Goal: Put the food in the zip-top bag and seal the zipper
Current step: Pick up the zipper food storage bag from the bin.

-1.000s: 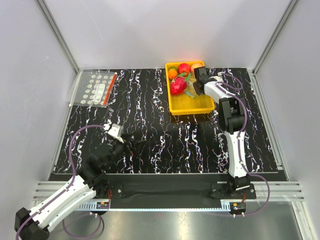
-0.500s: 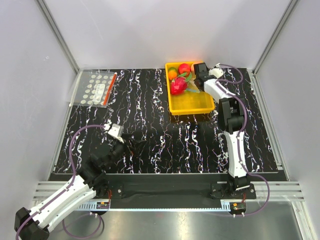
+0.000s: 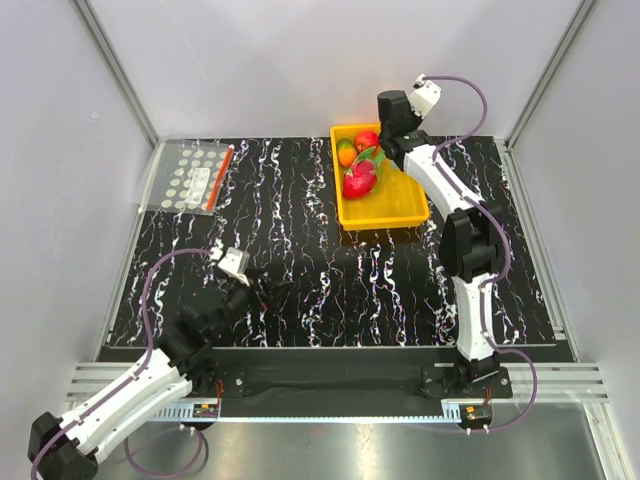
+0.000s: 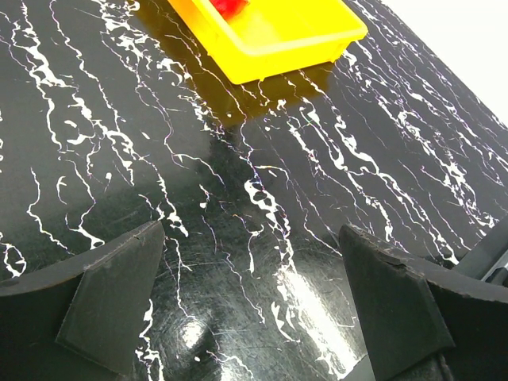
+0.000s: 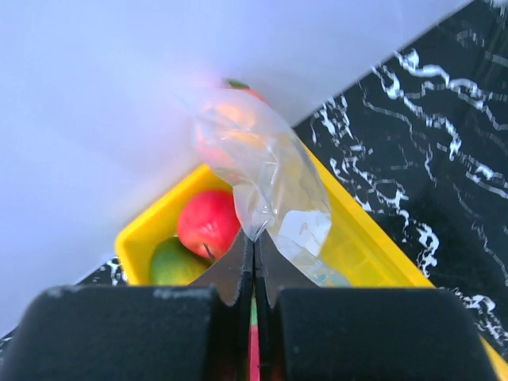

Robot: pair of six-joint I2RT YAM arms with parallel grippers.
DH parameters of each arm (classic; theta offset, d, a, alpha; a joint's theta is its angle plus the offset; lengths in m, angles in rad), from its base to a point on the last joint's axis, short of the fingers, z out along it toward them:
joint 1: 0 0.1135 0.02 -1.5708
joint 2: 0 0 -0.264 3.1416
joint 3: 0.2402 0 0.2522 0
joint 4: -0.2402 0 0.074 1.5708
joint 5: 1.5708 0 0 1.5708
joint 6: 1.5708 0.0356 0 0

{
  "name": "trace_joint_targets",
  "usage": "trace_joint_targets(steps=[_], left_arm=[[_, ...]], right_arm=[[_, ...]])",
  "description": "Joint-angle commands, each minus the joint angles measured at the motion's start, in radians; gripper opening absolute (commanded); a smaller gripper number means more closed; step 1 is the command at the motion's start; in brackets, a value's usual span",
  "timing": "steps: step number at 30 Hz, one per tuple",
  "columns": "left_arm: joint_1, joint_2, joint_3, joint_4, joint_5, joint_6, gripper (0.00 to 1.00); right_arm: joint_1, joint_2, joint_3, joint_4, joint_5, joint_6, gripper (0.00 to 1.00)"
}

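Observation:
My right gripper (image 3: 386, 138) (image 5: 254, 238) is shut on a fold of the clear zip-top bag (image 5: 274, 178) and holds it above the far end of the yellow tray (image 3: 402, 212). The bag hangs crumpled, and a faint bluish edge shows at its low end (image 5: 321, 278). In the tray lie a red apple (image 3: 367, 139) (image 5: 208, 222) and an orange-and-green fruit (image 3: 346, 150) (image 5: 175, 262). A peach-orange shape (image 5: 230, 119) shows blurred through the bag. My left gripper (image 3: 262, 290) (image 4: 254, 317) is open and empty, low over the table near the front left.
A larger red fruit with green leaves (image 3: 358, 178) lies against the tray's left side. A flat clear bag with white dots and a red strip (image 3: 195, 175) lies at the table's far left. White walls stand close behind and beside the tray. The tray's near edge shows in the left wrist view (image 4: 270, 48).
My right arm has risen and swung back from inside the tray, lifting the clear bag with it. The left arm has not moved.

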Motion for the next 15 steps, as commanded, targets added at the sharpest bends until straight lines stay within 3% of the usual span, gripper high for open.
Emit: trace_joint_targets(steps=[1,8,15], left_arm=[[0.001,0.006,0.002,0.060,0.006,0.022,0.99],[0.001,0.043,-0.004,0.094,-0.018,0.035,0.99],[-0.006,0.107,0.023,0.134,-0.017,0.025,0.99]], right_arm=[[0.006,-0.135,-0.009,0.063,0.080,-0.121,0.00],[0.011,-0.338,-0.187,0.061,-0.046,-0.126,0.00],[0.011,-0.493,-0.270,-0.058,-0.364,-0.026,0.00]])
